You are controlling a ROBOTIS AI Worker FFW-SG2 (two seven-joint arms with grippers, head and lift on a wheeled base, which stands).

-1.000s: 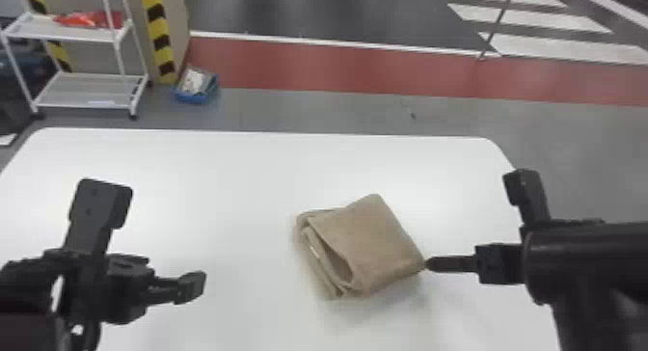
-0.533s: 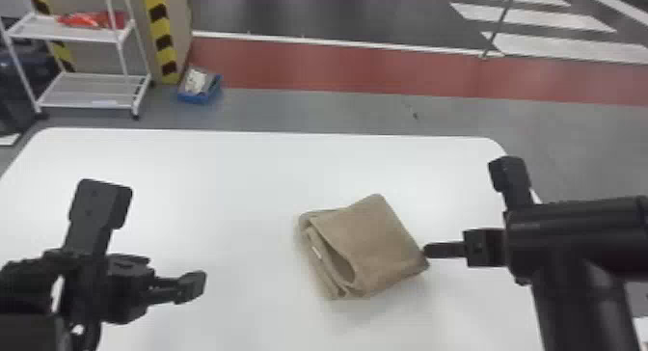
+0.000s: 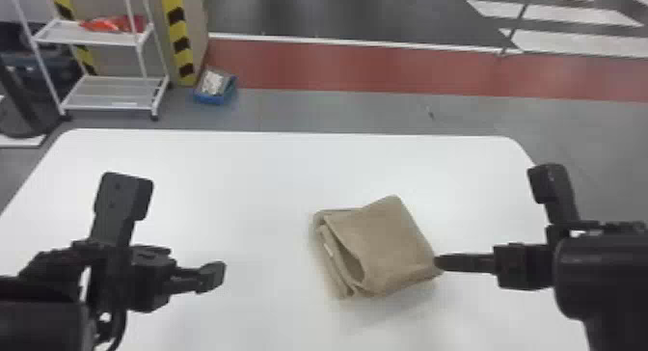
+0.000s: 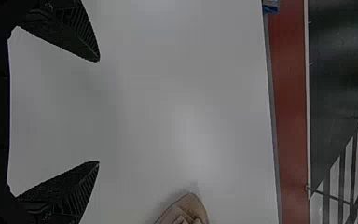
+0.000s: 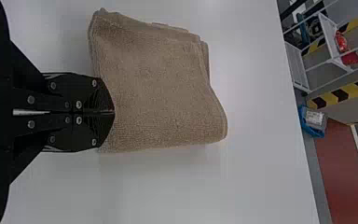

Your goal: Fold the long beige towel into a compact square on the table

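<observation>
White table (image 3: 250,181) bears beige towel (image 3: 390,244), folded into squarish stack, layers gaping. Left gripper (image 4: 99,111) spread wide, empty, above table. Right gripper (image 5: 113,112) closed, tips at towel edge; pinch can't be told. Likely final tidying; next, flatten layers gently.

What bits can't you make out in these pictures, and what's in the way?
Inner folds of the towel: head view, hidden under its top layer.
Rest of the towel: left wrist view, cut off by the bottom edge.
Any cloth caught inside the right pincer: right wrist view, hidden by its fingers.
What the red thing is: head view, too small to tell.
</observation>
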